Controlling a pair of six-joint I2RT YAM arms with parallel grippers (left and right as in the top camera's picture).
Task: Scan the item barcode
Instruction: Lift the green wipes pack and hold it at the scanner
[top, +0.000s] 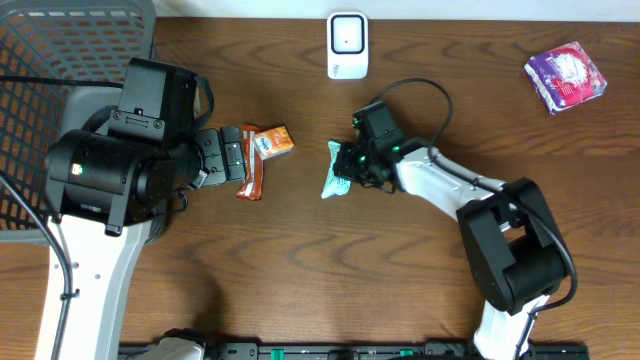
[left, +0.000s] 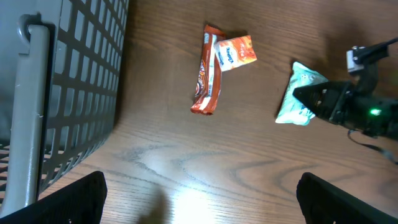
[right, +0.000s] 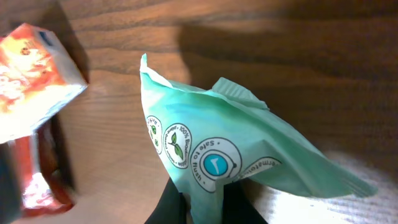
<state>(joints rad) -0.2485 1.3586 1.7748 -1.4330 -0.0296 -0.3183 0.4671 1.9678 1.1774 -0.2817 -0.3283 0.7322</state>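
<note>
table (top: 300, 260): brown wood grain, darker streaks. pouch (top: 335, 181): mint green, white round badges with green leaf marks, one badge blue in the middle. orange packet (top: 272, 143), left of it: orange, white patch with blue print. bar wrapper (top: 251, 178): shiny red-brown, white lettering. scanner (top: 347, 45), far centre: white, grey window. purple packet (top: 566, 76), far right: purple, white and pink print. basket (top: 40, 70), left: grey grid mesh. left arm (top: 110, 170): black, white lower part. right arm (top: 440, 180): white, black joints, small green light.
</note>
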